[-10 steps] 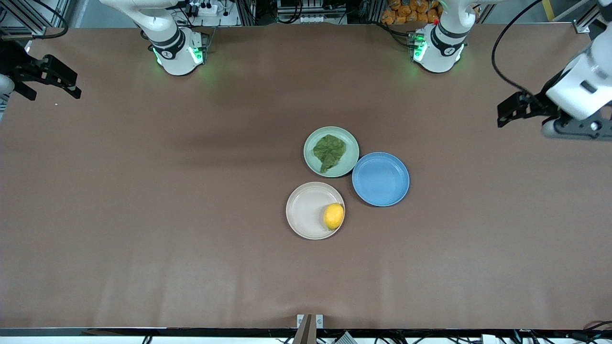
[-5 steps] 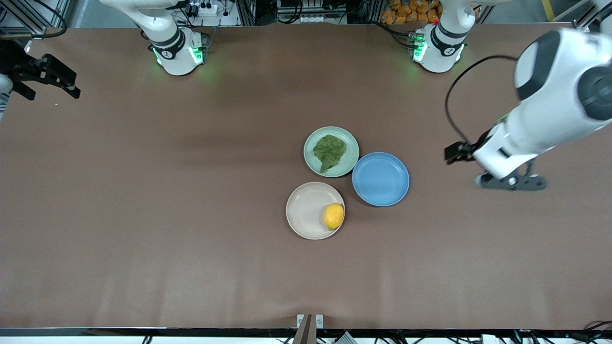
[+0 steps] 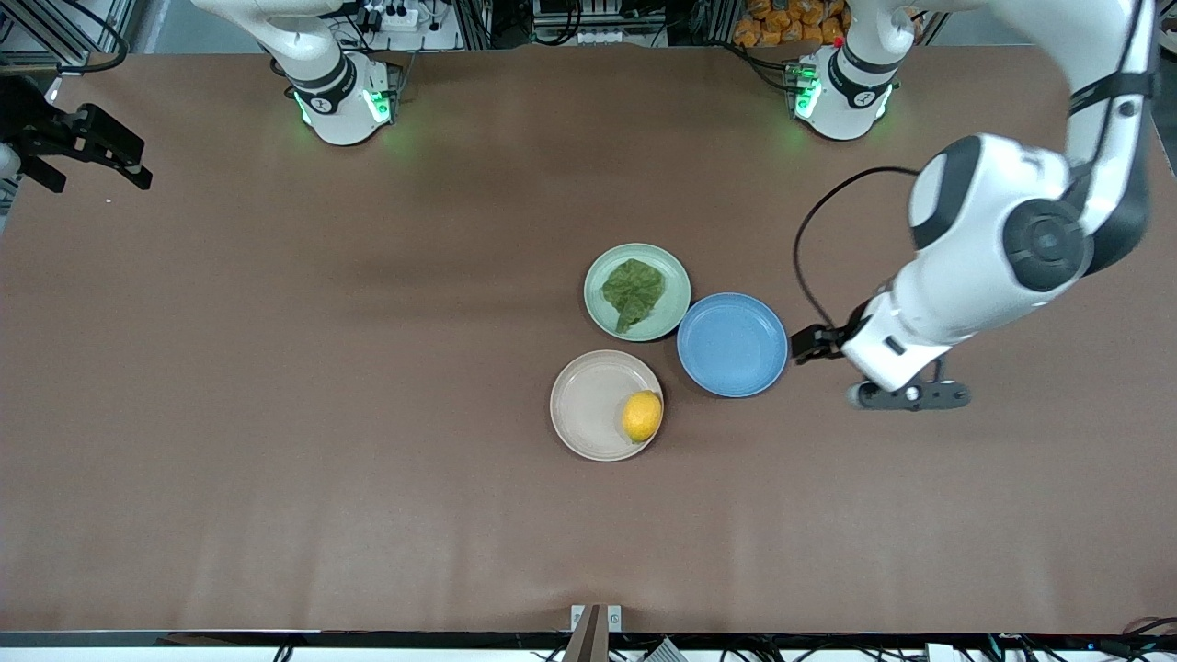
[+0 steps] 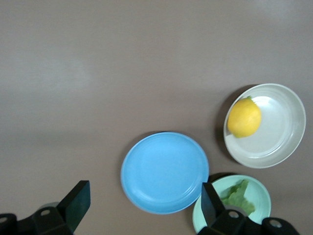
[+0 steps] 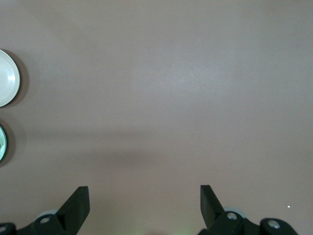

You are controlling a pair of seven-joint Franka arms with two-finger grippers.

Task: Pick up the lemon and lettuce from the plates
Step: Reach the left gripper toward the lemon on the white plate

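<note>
The yellow lemon point(image 3: 642, 416) lies on the beige-cream plate point(image 3: 588, 405), at its edge toward the left arm's end. The dark green lettuce point(image 3: 634, 291) lies on the mint green plate point(image 3: 676, 278), farther from the front camera. My left gripper point(image 3: 809, 343) is open and empty, in the air over the table beside the blue plate. Its wrist view shows the lemon point(image 4: 244, 117), the beige plate point(image 4: 281, 144), the lettuce point(image 4: 237, 196), the mint plate point(image 4: 261, 188) and the gripper point(image 4: 144, 196). My right gripper point(image 3: 83, 147) waits open at the right arm's end; it also shows in its wrist view point(image 5: 144, 200).
An empty blue plate point(image 3: 732, 345) touches the mint green plate on the side toward the left arm's end; it also shows in the left wrist view point(image 4: 164, 171). The right wrist view catches the beige plate's rim point(image 5: 7, 78). Brown table all around.
The left arm has swung in from the left arm's end of the table toward the plates and now hangs beside the blue plate. The right arm has not moved.
</note>
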